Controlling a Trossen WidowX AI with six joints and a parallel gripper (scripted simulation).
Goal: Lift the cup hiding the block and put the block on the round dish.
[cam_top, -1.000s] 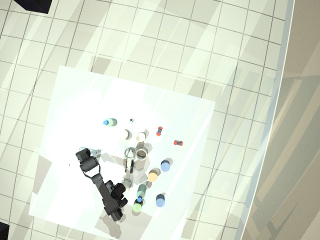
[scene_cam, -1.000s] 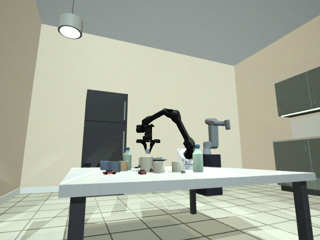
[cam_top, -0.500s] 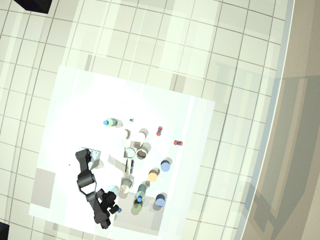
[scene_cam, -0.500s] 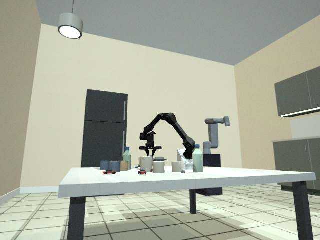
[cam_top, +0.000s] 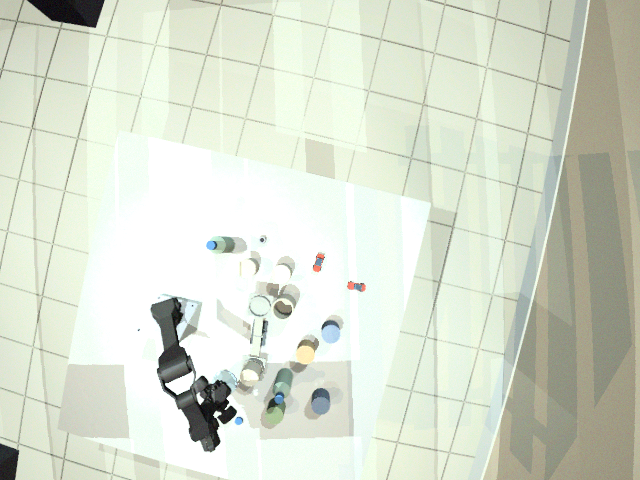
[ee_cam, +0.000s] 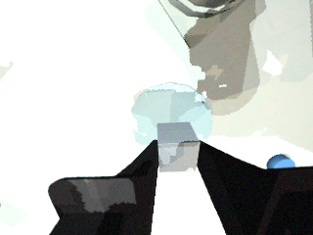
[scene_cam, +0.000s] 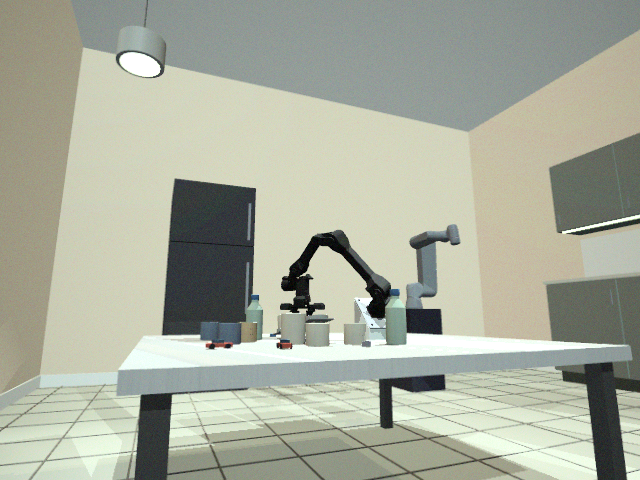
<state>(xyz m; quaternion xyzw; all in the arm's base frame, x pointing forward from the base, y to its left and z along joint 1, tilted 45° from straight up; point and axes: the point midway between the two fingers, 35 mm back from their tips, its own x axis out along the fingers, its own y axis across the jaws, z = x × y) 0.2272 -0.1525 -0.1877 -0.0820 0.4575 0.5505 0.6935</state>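
My gripper [cam_top: 221, 391] [scene_cam: 301, 311] [ee_cam: 174, 143] is shut on a small grey block [ee_cam: 176, 136]. It holds the block low over the near edge of the pale blue round dish [ee_cam: 154, 109] [cam_top: 227, 376]; I cannot tell whether the block touches the dish. The small balance [cam_top: 257, 334] lies beside it. One cream cup [cam_top: 251, 373] stands on the balance's near end, right next to the dish. The far end [cam_top: 259, 305] is bare. The other cup [cam_top: 284, 305] stands upright on the table beside that end.
A small blue ball [cam_top: 238, 420] [ee_cam: 279, 162] lies near the gripper. A bottle [cam_top: 282, 384], a green cup [cam_top: 275, 413], blue cups [cam_top: 320, 400] [cam_top: 330, 331] and an orange cup [cam_top: 306, 353] crowd the right. More cups, a standing bottle [cam_top: 225, 244] and two red toy cars [cam_top: 318, 261] [cam_top: 356, 285] are farther off.
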